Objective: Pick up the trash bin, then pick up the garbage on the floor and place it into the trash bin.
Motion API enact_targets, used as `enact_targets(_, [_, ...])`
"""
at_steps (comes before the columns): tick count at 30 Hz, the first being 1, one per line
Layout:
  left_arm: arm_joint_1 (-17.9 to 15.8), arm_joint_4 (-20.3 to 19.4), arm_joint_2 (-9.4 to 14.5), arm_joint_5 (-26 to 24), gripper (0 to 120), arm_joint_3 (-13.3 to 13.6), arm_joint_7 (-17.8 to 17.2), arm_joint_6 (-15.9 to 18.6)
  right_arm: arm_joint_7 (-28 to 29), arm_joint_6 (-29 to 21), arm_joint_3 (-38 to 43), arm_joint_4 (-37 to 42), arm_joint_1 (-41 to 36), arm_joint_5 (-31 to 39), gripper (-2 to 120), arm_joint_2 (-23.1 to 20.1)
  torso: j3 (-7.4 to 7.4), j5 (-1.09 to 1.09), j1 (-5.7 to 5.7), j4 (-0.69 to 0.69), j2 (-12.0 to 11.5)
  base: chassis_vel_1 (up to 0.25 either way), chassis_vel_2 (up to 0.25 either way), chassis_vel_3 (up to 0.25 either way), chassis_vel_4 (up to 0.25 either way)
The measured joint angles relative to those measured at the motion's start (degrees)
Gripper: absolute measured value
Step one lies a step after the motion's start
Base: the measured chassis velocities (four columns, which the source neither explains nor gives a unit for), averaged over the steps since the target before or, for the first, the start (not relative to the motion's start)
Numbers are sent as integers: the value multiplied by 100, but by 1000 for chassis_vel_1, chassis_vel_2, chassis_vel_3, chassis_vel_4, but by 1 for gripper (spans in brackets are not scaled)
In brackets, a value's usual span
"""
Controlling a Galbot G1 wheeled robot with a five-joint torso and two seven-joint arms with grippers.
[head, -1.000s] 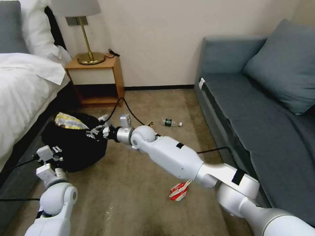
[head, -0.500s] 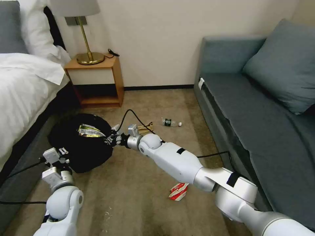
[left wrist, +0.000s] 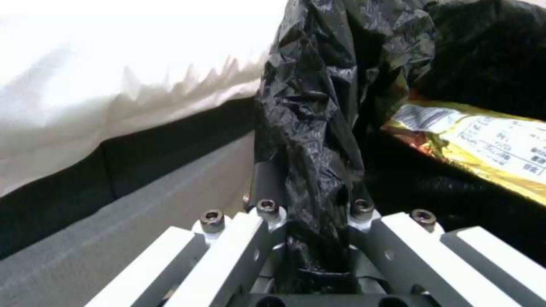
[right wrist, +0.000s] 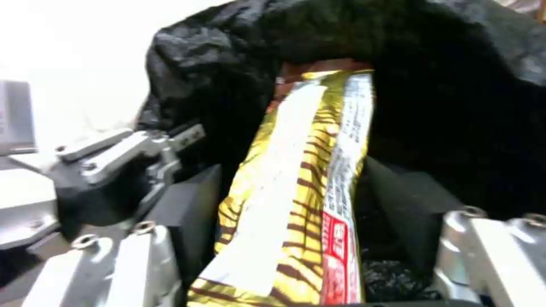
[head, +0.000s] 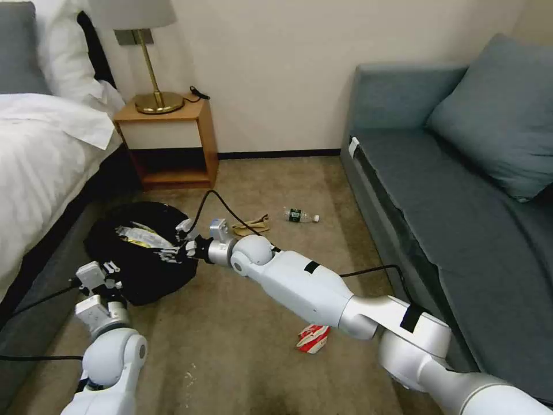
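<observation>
Trash bin [head: 138, 259] held above the carpet beside the bed, rim clamped by left gripper [left wrist: 310, 200]. Right gripper [right wrist: 296, 238] over its mouth, jaws spread wide around snack wrapper [right wrist: 301, 187], wrapper just let go into the black liner.

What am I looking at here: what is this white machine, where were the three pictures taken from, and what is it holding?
It is a wheeled robot with two arms. The wide picture comes from its head, the other two from cameras on its wrists. The left gripper is clamped on the rim of the black-bagged bin. The right gripper is open over the bin, with a wrapper dropping into the bag from between its fingers. On the carpet lie a bottle, paper and a carton.
</observation>
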Motion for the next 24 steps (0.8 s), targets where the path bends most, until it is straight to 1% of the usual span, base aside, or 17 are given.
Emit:
enact_targets(2, [-31, 37, 10, 1, 7, 4, -11, 0, -9, 6, -20, 23, -5, -108, 83, 22, 0, 0, 0, -2, 0, 0, 0, 0, 0])
enact_targets(3, [-31, 37, 10, 1, 7, 4, -11, 0, -9, 6, -20, 23, -5, -108, 83, 22, 0, 0, 0, -2, 0, 0, 0, 0, 0])
enact_targets(7, [-55, 63, 20, 0, 7, 21, -21, 0, -28, 107, -13, -81, -23, -352, 97, 30, 0, 0, 0, 0, 0, 0, 0, 0, 0])
enact_targets(8, [-55, 63, 20, 0, 7, 21, -21, 0, -28, 107, -13, -81, -23, -352, 97, 30, 0, 0, 0, 0, 0, 0, 0, 0, 0])
enact_targets(11, [-55, 79, 29, -2, 7, 26, -24, 7, -38, 298, 70, -312, -32, -657, 100, 20, 0, 0, 0, -1, 0, 0, 0, 0, 0])
enact_targets(14, [-54, 91, 31, -3, 7, 26, -24, 9, -48, 351, 97, -387, -32, -723, 100, 16, 0, 0, 0, -1, 0, 0, 0, 0, 0])
enact_targets(20, [-65, 142, 65, -15, 7, 3, -27, 11, -55, 392, 194, -425, 0, -696, 100, 9, 0, 0, 0, -1, 0, 0, 0, 0, 0])
enact_targets(24, [-94, 214, 119, -17, 7, -51, -29, -1, -54, 351, 130, -203, 112, -541, 100, -29, 0, 0, 0, 0, 0, 0, 0, 0, 0])
